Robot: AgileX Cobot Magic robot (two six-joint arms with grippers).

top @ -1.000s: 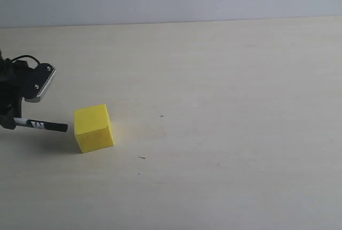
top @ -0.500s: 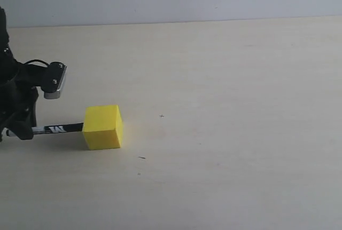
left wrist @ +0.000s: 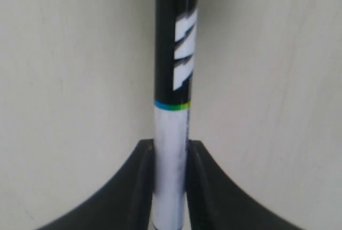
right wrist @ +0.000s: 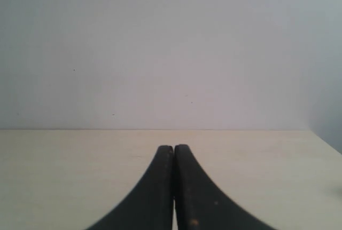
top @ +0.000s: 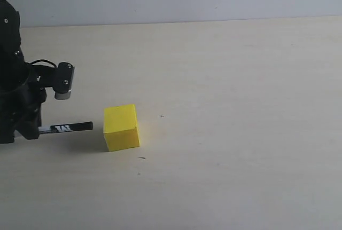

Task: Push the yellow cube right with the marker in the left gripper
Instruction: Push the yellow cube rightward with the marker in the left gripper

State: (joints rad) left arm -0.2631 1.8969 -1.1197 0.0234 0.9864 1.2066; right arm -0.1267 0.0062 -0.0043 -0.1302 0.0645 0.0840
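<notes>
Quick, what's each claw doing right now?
Left claw: closed on the slim black-and-white marker.
Right claw: closed, holding nothing.

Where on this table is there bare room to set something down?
Everything right of the yellow cube is bare tabletop, and so is the strip in front of it. It is crowded only at the left edge, where the left gripper holds the marker.
</notes>
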